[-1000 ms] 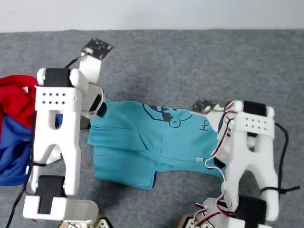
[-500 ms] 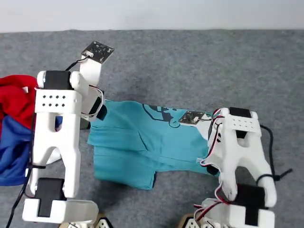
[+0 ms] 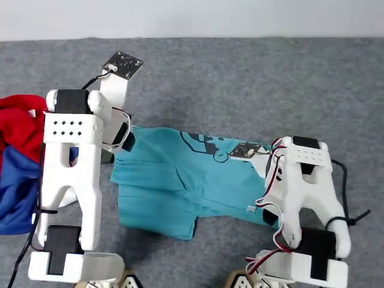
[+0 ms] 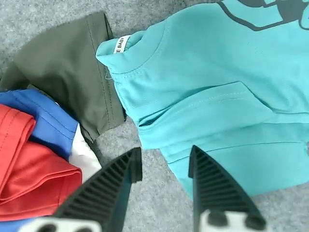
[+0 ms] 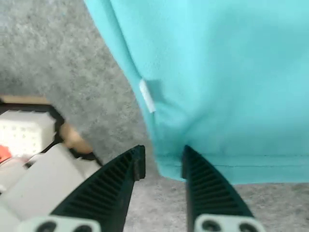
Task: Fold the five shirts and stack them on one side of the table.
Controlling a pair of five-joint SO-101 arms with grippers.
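Now right gripper (image 5: 160,162) over teal shirt (image 5: 217,72) hem (image 5: 231,162), left gripper (image 4: 161,166) by collar (image 4: 133,60); both part-open, empty. Shallow pinch could slip off.

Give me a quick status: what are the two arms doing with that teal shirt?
Left gripper open near the collar; right gripper open at the hem corner. Teal shirt spread on the table. Dark shirt touches its collar side.

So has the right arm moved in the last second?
Yes. In the high view the right arm swung further over the teal shirt, toward its print.
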